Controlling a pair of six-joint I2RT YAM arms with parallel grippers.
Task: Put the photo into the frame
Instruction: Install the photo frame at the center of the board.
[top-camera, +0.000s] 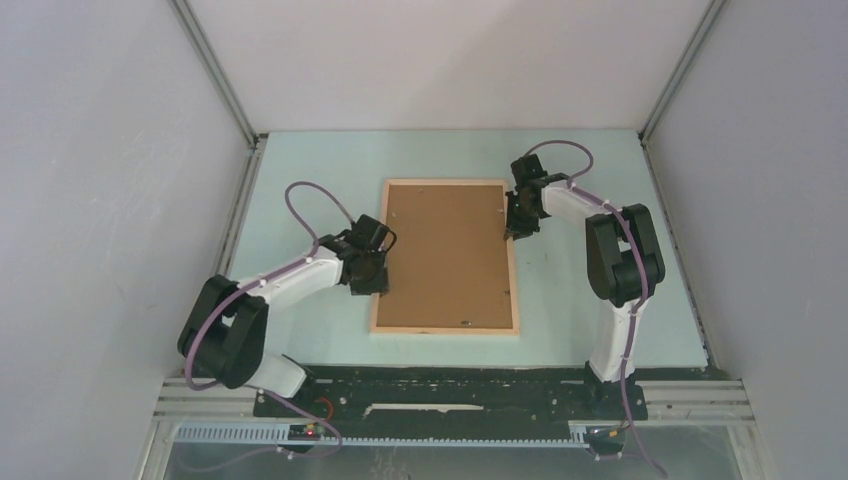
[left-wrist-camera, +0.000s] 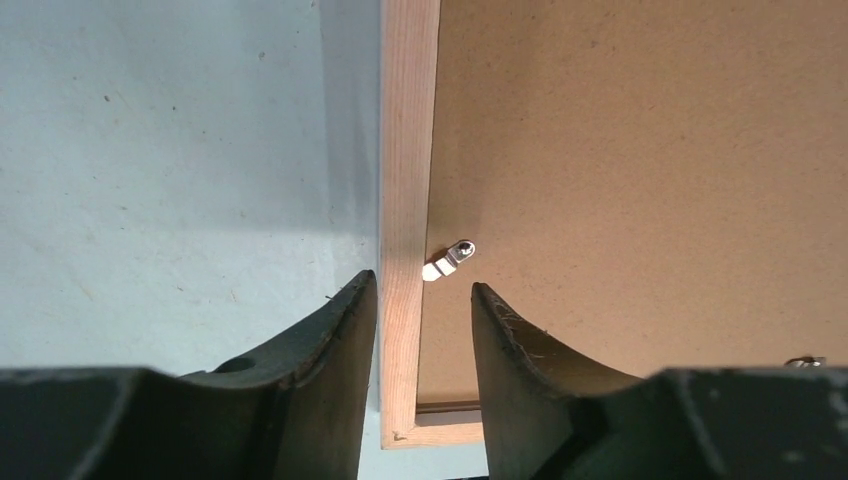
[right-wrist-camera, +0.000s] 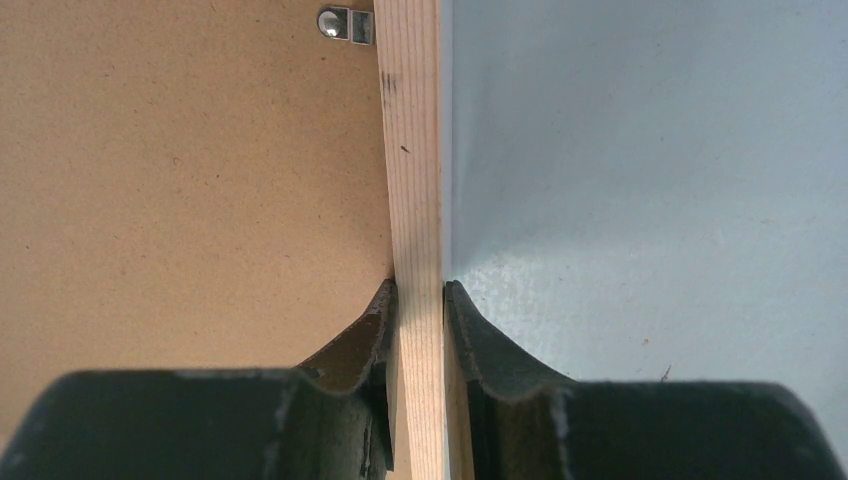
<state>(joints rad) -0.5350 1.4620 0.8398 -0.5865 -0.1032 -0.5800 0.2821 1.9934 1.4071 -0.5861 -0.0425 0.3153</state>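
Note:
The frame lies flat mid-table, pale wood face up. The photo sits inside it with its brown board back up; the printed side is hidden. My left gripper is open and straddles the frame's left rail, one finger on the table side and one over the board. My right gripper is shut on the frame's right rail, with the board to its left. In the left wrist view a narrow dark gap shows between the board's end and the frame's corner.
Small metal turn clips sit on the board by the rails. The pale green table is boxed in by grey walls on the left, right and back. A black base plate runs along the near edge.

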